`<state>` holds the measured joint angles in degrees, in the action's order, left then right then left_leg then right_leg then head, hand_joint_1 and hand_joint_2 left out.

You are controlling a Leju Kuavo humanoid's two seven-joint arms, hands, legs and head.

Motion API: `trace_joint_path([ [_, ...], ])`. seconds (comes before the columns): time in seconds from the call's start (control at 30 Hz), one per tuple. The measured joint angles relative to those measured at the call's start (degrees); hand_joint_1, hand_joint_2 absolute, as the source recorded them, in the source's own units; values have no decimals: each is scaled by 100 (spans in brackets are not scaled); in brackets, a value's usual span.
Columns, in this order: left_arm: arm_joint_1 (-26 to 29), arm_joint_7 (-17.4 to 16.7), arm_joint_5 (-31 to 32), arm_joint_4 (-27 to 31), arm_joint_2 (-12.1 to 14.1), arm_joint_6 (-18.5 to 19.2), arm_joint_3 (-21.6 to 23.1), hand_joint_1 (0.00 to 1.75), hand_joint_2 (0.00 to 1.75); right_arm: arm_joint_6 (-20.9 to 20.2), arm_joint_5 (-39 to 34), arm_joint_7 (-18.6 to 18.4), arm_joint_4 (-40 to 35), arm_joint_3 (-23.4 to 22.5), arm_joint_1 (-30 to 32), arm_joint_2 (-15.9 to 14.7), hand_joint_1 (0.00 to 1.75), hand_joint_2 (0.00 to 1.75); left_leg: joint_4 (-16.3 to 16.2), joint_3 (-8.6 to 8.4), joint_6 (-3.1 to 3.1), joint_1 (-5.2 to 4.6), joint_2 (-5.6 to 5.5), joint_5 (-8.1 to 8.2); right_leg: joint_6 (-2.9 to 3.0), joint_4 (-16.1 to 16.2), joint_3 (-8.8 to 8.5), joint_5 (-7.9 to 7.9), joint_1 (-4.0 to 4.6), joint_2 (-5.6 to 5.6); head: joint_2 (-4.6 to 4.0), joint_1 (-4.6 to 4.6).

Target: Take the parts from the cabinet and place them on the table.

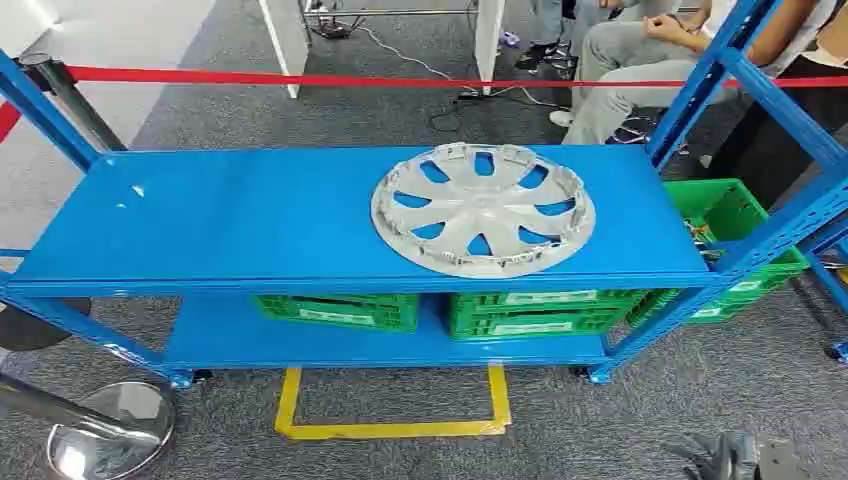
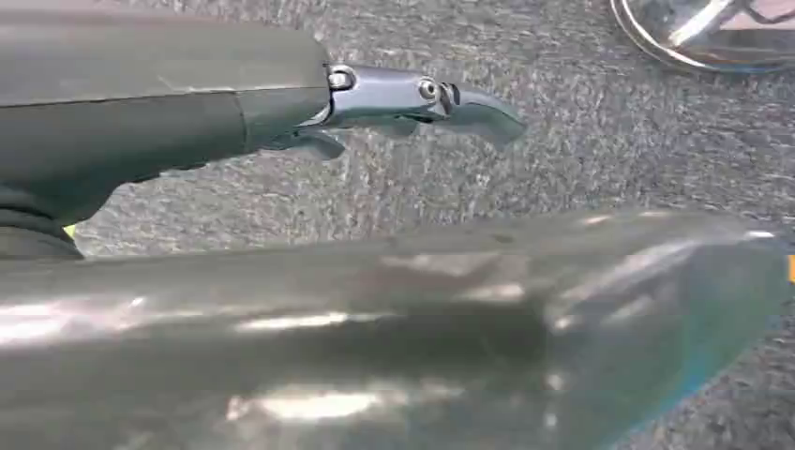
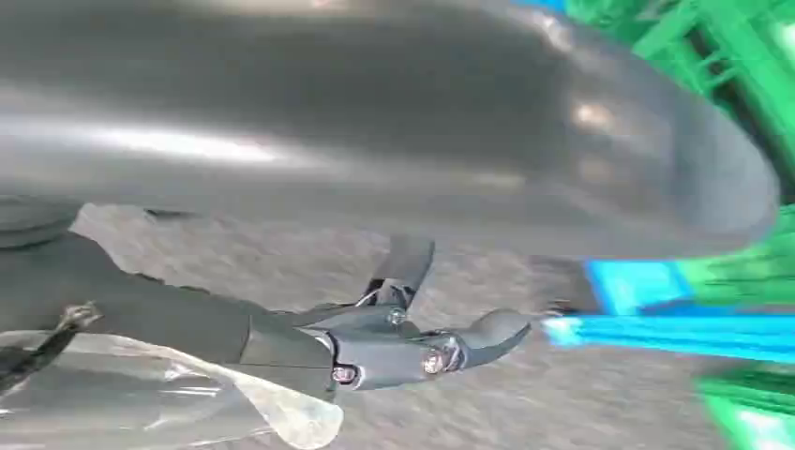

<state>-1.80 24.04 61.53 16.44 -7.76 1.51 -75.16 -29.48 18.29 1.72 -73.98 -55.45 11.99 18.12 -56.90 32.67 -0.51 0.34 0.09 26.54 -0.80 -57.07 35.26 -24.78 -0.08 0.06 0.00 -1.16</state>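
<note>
Well ahead of both my hands: hubcap [image 1: 483,208] lies flat on blue shelf [image 1: 250,215], untouched | left hand [image 2: 412,98] hangs over carpet, fingers loose, holding nothing | right hand [image 3: 412,347] likewise, near the shelf frame | risk: wide thin rim may slip from a one-sided grip, or snag an upright.

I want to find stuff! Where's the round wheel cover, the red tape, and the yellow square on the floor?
wheel cover [image 1: 483,209], head view, its centre hub.
red tape [image 1: 300,78], head view, mid-strip.
yellow square [image 1: 390,430], head view, its near edge.
</note>
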Motion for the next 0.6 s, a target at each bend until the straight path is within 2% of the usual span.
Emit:
trace_joint_path([
  [0.13,17,0,110,46,-59,4,-66,0,0,11,13,217,-482,164,29,11,0,0,0,0,0,0,0,0,0,0,2,0,1,2,0,0],
  [0.43,30,2,175,225,-199,59,-94,0,0,133,-83,235,-969,500,127,13,0,0,0,0,0,0,0,0,0,0,1,0,0,0,0,0],
  [0.6,30,2,278,356,-258,135,-151,0,0,259,-146,520,-1276,845,281,13,0,0,0,1,0,0,0,1,0,0,1,0,0,0,0,2],
])
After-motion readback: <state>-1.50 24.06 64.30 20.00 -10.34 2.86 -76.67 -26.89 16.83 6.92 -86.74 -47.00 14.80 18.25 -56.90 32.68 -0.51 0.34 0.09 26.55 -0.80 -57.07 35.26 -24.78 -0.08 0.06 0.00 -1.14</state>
